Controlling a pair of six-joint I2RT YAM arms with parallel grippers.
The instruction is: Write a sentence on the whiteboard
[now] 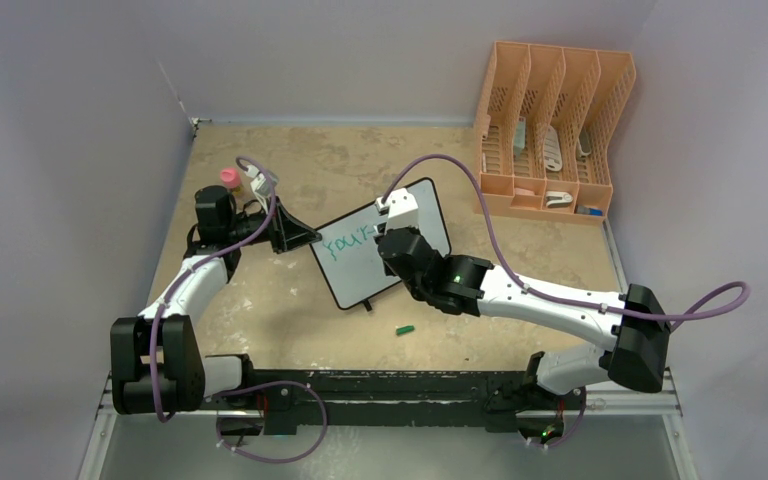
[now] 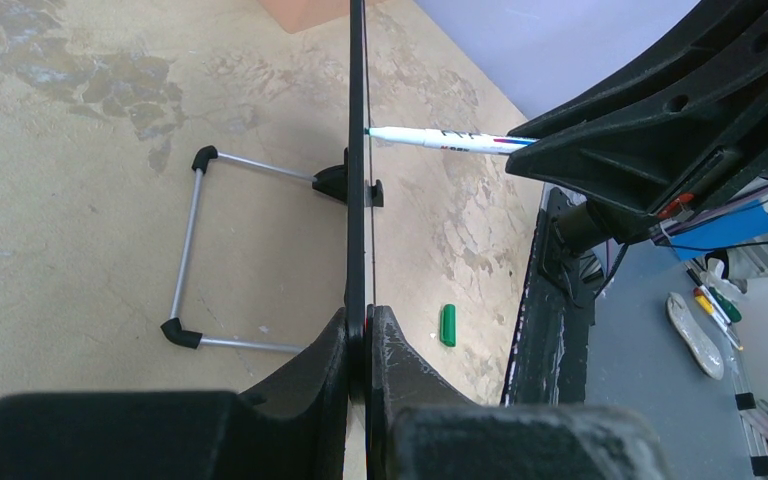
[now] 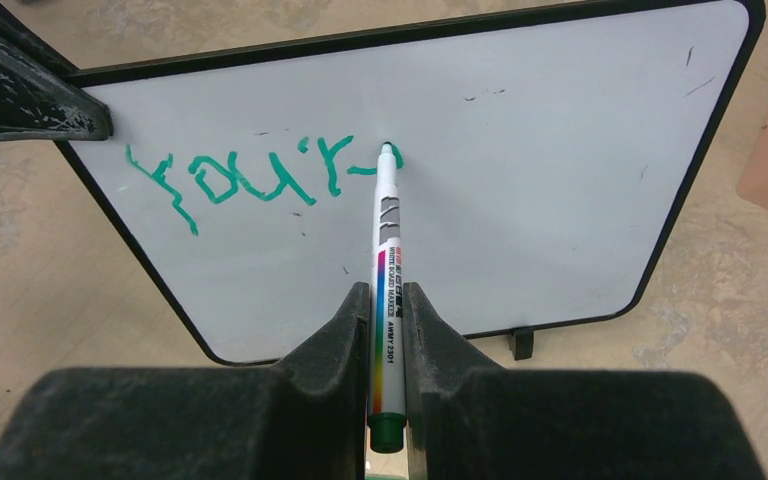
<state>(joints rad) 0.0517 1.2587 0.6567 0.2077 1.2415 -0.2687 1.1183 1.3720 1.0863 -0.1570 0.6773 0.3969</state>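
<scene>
**Marker tip on the whiteboard, first word under way**

Top view: the whiteboard (image 1: 355,275) sits slanted on the table (image 1: 260,300). The left gripper (image 1: 298,233) is at its left edge and the right gripper (image 1: 392,215) is over its face. Green writing (image 1: 345,242) fills its left half, and a green cap (image 1: 405,328) lies just off its near corner.

Left wrist: the fingers are clamped tight on the board's edge. A marker (image 2: 440,139) tip touches the board's face, and there's a wire stand (image 2: 190,250) behind it.

Right wrist: the fingers are squeezed onto the marker, tip at the end of the writing.
</scene>
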